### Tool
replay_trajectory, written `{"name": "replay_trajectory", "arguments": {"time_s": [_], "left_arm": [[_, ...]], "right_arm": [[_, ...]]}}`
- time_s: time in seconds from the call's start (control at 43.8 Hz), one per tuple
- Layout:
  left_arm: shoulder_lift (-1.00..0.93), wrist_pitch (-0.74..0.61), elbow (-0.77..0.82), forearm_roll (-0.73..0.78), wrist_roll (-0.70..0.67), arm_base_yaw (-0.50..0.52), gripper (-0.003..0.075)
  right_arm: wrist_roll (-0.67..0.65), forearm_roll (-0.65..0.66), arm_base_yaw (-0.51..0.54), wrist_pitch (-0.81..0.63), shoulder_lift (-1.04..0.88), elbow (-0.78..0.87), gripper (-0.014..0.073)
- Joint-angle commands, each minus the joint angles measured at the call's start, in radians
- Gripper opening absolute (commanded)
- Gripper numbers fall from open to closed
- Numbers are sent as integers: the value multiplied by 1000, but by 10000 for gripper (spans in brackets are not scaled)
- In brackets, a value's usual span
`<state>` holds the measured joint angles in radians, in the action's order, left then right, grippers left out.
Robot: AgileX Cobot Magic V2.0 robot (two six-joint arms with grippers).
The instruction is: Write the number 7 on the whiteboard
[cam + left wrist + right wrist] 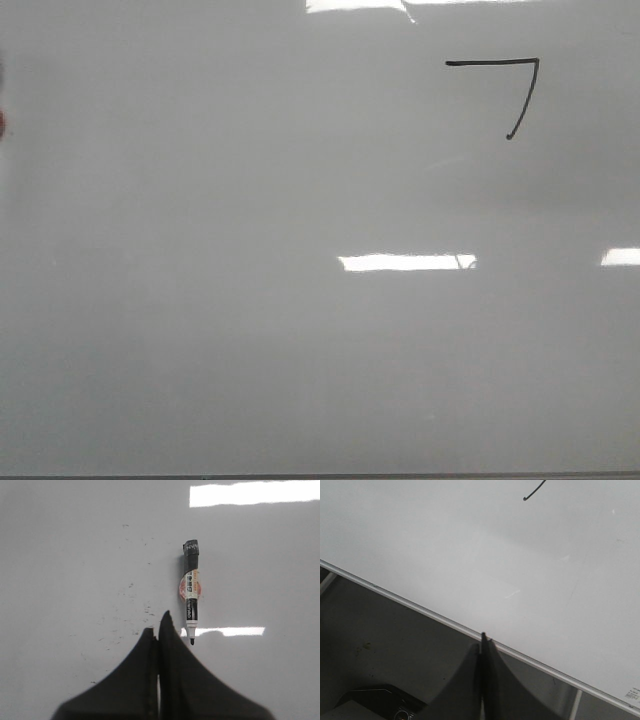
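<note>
— Where does the number 7 [505, 92] sit?

— Toward the far right corner of the whiteboard [250, 330], in thin black ink: a flat top bar, then a slanted stroke down to a tiny hook. In the front view neither arm shows, only the board with bright glare patches and a thin dark edge along the near side.

— And relative to the right gripper [482, 640]?

— Well apart. In the right wrist view only the hooked end of the stroke shows, out on the board surface, while the gripper's tips hang over the board's metal-trimmed edge [420, 611], partly above a dark surface [375, 650] beyond it. Its two fingers are pressed together, with nothing between them.

— The left gripper [159, 630]?

— Its fingers are also closed against each other, holding nothing. It hangs over the board, and a marker [190, 592] rests across a small reddish round object on the surface just beside its tips, uncapped, black nib nearest the fingers, taped black end pointing away. Whether the nib end touches the fingertip I cannot tell; it looks just apart.

— Is the figure visible from the left wrist?

— No. That view shows only the marker, the reddish round object under it, glare patches and faint dark specks [127, 610] scattered on the board near the gripper.
</note>
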<state>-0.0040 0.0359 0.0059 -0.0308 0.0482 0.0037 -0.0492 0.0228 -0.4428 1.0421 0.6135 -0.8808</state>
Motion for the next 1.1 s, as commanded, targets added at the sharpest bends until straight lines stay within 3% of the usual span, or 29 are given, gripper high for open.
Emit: {"name": "replay_trajectory", "arguments": {"time_s": [0.0, 0.594, 0.777, 1.073], "left_arm": [[-17, -91, 3, -11, 1, -7, -20], [-17, -91, 3, -11, 1, -7, -20], [-17, -91, 3, -11, 1, -5, -20], [-17, -91, 3, -11, 1, -5, -20]], "right_arm": [[2, 16, 6, -59, -1, -32, -68], [10, 21, 30, -78, -43, -12, -68], [10, 22, 181, -308, -202, 158, -68], [10, 15, 401, -767, -499, 582, -68]]}}
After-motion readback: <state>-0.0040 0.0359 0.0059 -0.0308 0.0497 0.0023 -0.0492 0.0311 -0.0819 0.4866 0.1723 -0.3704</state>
